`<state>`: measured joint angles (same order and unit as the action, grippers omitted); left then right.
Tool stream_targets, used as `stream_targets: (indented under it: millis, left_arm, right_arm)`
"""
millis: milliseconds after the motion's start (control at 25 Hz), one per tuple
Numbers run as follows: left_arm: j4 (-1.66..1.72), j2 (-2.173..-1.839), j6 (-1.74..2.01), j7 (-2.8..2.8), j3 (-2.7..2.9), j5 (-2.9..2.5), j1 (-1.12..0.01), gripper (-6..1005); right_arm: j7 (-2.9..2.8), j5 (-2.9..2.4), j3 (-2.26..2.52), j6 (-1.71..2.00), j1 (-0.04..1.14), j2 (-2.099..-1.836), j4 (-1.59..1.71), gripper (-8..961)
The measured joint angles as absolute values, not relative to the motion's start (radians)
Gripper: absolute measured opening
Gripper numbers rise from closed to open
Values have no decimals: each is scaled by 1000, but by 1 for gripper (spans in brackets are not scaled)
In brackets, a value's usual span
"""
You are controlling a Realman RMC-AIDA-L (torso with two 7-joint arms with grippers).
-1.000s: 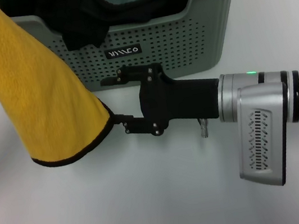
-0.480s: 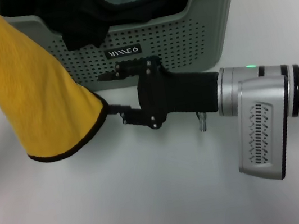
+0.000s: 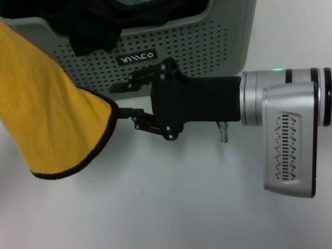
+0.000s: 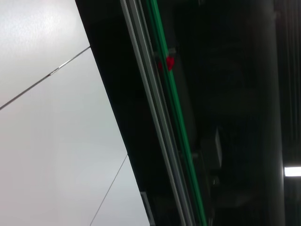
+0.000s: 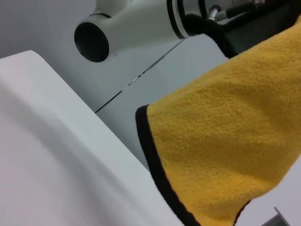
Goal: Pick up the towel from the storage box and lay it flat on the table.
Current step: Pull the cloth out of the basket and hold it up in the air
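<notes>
Across the white table the storage box stands at the far edge, with dark cloths heaped inside. In front of it the towel hangs yellow side out, lifted clear of the box, its black-piped lower edge well above the tabletop. The right gripper reaches sideways with fingers apart, the lower fingertip at the towel's piped edge. The right wrist view alone shows the other arm (pale, up beyond the towel); the left gripper's fingers are shut.
</notes>
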<state>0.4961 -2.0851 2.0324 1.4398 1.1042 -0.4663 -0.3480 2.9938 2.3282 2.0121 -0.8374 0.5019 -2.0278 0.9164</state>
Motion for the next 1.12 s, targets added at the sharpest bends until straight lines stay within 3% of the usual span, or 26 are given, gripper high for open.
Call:
stream_targets:
  millis: [1120]
  left_arm:
    - [509,-2085,2034,1571,1112,-491,-358,12]
  right_arm:
    - [2994,2173,2025,-773,487,-2028,1011,190]
